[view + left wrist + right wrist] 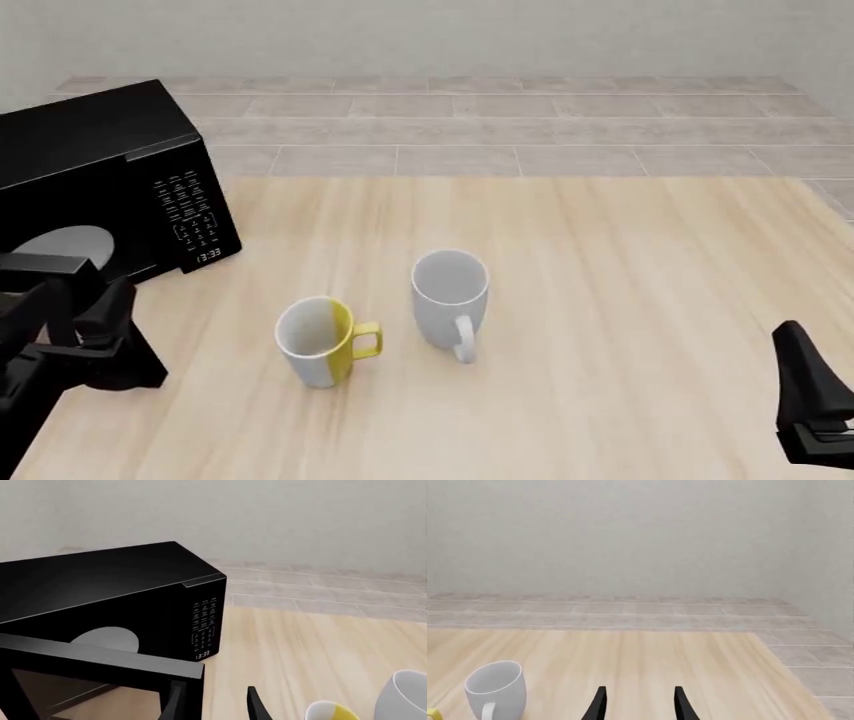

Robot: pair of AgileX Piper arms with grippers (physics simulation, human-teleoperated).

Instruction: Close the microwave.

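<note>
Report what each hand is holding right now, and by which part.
Nothing is held. The left hand is open with one finger next to the microwave door's free edge, not clamped on it. The right hand is open over bare table.

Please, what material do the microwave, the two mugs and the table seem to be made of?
The microwave: looks like glossy black plastic or painted metal, since its top shows soft reflections. The white mug and the yellow-and-white mug: probably glazed ceramic, smooth with thick walls, though the render leaves this open. The table: pale wood or a wood-look laminate, with grain lines and a matte finish.
</note>
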